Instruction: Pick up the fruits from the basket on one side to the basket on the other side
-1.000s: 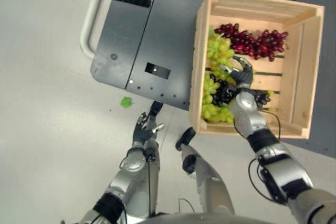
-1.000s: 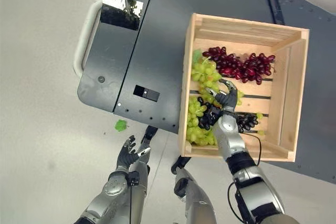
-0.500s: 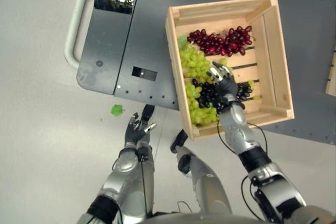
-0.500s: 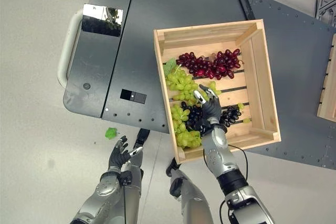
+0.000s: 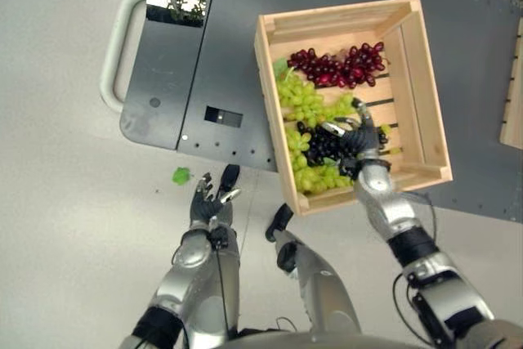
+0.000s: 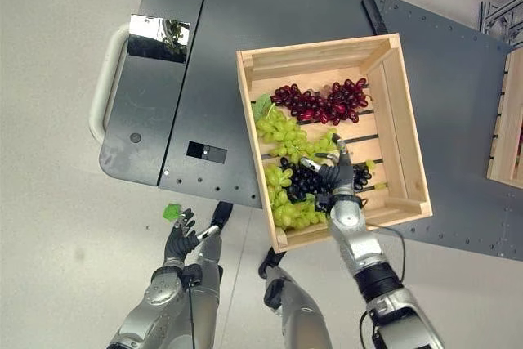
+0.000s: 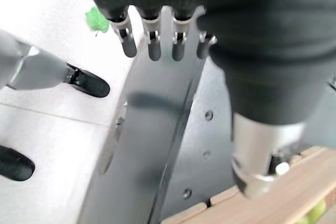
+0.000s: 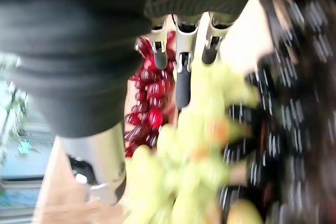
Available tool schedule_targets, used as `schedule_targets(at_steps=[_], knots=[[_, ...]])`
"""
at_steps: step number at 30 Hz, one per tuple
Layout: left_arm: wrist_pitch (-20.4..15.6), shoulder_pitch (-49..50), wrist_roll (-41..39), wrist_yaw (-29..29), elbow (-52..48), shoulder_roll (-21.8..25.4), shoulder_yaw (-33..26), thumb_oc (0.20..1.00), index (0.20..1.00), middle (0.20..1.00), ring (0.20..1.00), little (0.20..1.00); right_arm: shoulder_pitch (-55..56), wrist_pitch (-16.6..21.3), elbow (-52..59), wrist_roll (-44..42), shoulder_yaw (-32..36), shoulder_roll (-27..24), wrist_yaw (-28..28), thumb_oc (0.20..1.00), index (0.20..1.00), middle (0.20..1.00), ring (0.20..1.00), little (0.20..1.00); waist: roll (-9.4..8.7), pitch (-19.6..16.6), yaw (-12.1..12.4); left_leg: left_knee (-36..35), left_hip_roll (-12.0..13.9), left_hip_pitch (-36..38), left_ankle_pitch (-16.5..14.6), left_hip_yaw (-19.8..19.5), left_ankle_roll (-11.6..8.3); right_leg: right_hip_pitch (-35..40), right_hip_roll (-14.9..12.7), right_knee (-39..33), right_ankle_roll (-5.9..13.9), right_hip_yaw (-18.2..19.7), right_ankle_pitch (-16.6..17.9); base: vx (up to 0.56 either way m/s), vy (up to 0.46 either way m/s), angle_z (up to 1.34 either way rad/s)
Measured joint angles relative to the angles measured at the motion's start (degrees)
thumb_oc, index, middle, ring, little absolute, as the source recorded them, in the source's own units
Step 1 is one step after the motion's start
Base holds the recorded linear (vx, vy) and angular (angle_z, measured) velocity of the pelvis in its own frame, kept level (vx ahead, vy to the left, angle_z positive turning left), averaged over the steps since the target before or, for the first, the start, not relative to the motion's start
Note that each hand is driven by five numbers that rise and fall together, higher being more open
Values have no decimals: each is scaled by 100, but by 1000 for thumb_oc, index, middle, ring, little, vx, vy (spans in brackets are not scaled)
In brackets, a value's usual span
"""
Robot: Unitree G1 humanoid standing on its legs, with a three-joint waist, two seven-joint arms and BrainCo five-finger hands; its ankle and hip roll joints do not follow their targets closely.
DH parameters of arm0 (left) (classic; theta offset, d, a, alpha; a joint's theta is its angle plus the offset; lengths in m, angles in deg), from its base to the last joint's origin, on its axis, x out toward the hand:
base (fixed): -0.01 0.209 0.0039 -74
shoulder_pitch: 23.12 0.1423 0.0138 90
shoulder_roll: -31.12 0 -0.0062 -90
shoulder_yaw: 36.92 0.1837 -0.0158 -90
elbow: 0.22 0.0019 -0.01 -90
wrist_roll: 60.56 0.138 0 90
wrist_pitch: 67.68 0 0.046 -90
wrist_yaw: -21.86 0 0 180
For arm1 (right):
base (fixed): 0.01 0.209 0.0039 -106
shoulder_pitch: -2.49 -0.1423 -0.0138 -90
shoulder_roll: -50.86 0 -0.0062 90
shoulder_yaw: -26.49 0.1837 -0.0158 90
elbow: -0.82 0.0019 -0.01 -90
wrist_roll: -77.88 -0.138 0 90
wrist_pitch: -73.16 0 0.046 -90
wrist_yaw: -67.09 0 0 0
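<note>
I have my right hand [image 6: 337, 176] low in the crate [image 6: 392, 96], fingers spread loose over the black grapes [image 6: 301, 182], gripping nothing; my left hand [image 5: 207, 200] hangs open near the cart's near edge

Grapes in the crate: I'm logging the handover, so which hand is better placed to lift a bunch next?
The right hand: it is open over the black grapes inside the wooden crate. The left hand hangs open over the floor beside the cart.

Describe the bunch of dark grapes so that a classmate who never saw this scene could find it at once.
Find the wooden crate on the dark platform. Near its front wall, under the right hand, lies the bunch of dark grapes. It is almost black, unlike the green grapes around it and the red grapes behind.
</note>
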Motion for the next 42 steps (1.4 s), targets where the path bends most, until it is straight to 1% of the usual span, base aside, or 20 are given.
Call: schedule_targets(at_steps=[3,4,7,8,10,15,19,20,21,22,26,27,29,31,33,35,37,38,39,42], knots=[[-2,-19,52,-48,-3,12,3,1000,1000,1000,1000,1000,-689,-318,-347,648,-282,-133,-77,1000,1000,1000,1000,1000,-2,1,71,2,30,37,0,-24,0,90,50,-98,-12,-36,36,0,0,0],[-4,-33,66,-56,-4,9,9,1000,1000,1000,1000,1000,-811,-341,-358,729,-287,-147,-78,1000,1000,1000,1000,1000,-2,1,119,4,33,36,0,-30,0,90,52,-99,-14,-42,37,24,-24,4],[-13,-45,82,-97,-5,13,4,1000,1000,1000,1000,1000,-1367,-426,-577,807,-470,-177,-93,1000,1000,1000,1000,1000,-17,8,175,3,28,30,0,-65,0,107,56,-110,-14,-71,36,22,-20,5],[-13,-50,81,-114,-5,24,0,1000,1000,1000,1000,1000,-1566,-449,-578,882,-641,-283,-88,1000,1000,1000,1000,1000,-45,20,193,1,24,27,0,-71,0,106,53,-113,-14,-76,36,11,-6,4],[-15,-75,82,-127,-6,32,-6,1000,1000,1000,1000,1000,-1718,-459,-604,920,-680,-341,-85,1000,1000,1000,1000,1000,-96,43,281,1,16,25,0,-88,0,115,51,-125,-14,-89,36,16,-11,5],[-14,-76,82,-161,-13,57,-5,1000,1000,1000,1000,1000,-2193,-529,-1047,920,-997,-322,-27,1000,1000,1000,1000,1000,-158,61,293,7,-2,-1,0,-176,0,175,61,-202,4,-188,49,9,-9,9],[-14,-71,79,-187,-14,67,2,1000,1000,1000,1000,1000,-2575,-575,-1526,902,-1190,-122,22,1000,1000,1000,1000,1000,-159,61,338,13,1,-34,1,-190,1,163,75,-229,-12,-205,68,0,0,0],[-14,-72,77,-198,-14,64,5,1000,1000,1000,1000,1000,-2690,-574,-1709,876,-1243,-26,26,1000,1000,1000,1000,1000,-159,61,342,14,5,-35,1,-191,1,175,88,-254,-22,-207,81,0,0,0],[-14,-86,77,-218,-14,57,26,1000,1000,1000,1000,1000,-2915,-595,-2101,821,-1320,215,39,1000,1000,1000,1000,1000,-160,61,348,13,22,-41,1,-192,0,195,121,-323,-22,-207,111,0,0,0],[-14,-97,75,-220,-14,48,35,1000,1000,1000,1000,1000,-2966,-604,-2186,762,-1338,288,27,1000,1000,1000,1000,1000,-160,61,376,12,30,-50,1,-194,0,195,133,-343,-29,-207,120,0,0,0],[-14,-128,58,-243,-14,-12,71,1000,1000,1000,1000,1000,-3312,-637,-3165,419,-1262,704,-13,1000,1000,1000,1000,1000,-162,59,434,20,38,-52,0,-212,0,218,156,-384,-43,-218,137,0,0,0],[-14,-129,52,-244,-14,-11,72,1000,1000,1000,1000,1000,-3379,-631,-3354,386,-1254,718,-16,1000,1000,1000,1000,1000,-162,59,425,25,38,-52,0,-214,0,220,156,-386,-44,-219,139,0,0,0],[-14,-146,29,-265,-14,-33,110,1000,1000,1000,1000,1000,-3609,-631,-4144,284,-1196,946,-4,1000,1000,1000,1000,1000,-161,59,460,32,40,-53,0,-219,-1,224,160,-389,-49,-220,144,0,0,0],[-14,-238,25,-278,-4,-29,244,1000,1000,1000,1000,1000,-3730,-689,-4703,287,-1140,1067,-4,1000,1000,1000,1000,1000,-160,59,558,39,32,-84,-3,-275,-4,213,161,-392,-49,-240,143,6,5,5],[-15,-302,23,-277,5,-31,379,1000,1000,1000,1000,1000,-3804,-765,-4830,315,-1121,1019,-29,1000,1000,1000,1000,1000,-160,59,601,83,6,-171,-9,-343,-11,190,158,-403,-47,-322,142,33,-12,18],[-16,-339,20,-275,6,-35,446,1000,1000,1000,1000,1000,-3826,-830,-4949,371,-937,895,-29,1000,1000,1000,1000,1000,-158,60,652,111,-22,-234,-11,-395,-15,167,147,-403,-44,-388,140,25,1,17],[-18,-389,19,-272,11,-30,490,1000,1000,1000,1000,1000,-3771,-876,-5046,522,-760,734,-37,1000,1000,1000,1000,1000,-139,61,809,109,-70,-262,-20,-486,-27,157,123,-398,-23,-420,126,16,13,13],[-18,-396,19,-268,13,-11,506,1000,1000,1000,1000,1000,-3752,-890,-5049,532,-707,715,-38,1000,1000,1000,1000,1000,-138,61,822,109,-80,-266,-27,-486,-36,159,114,-390,-7,-427,114,20,19,16],[-18,-433,19,-265,10,20,548,1000,1000,1000,1000,1000,-3681,-891,-5048,556,-625,627,-53,1000,1000,1000,1000,1000,-135,62,924,109,-106,-276,-32,-498,-42,154,86,-379,16,-450,96,9,10,12],[-20,-451,20,-245,14,48,567,1000,1000,1000,1000,1000,-3532,-888,-5006,608,-452,469,-111,1000,1000,1000,1000,1000,-108,50,975,112,-189,-298,-31,-554,-41,162,13,-341,70,-524,57,11,10,18]])
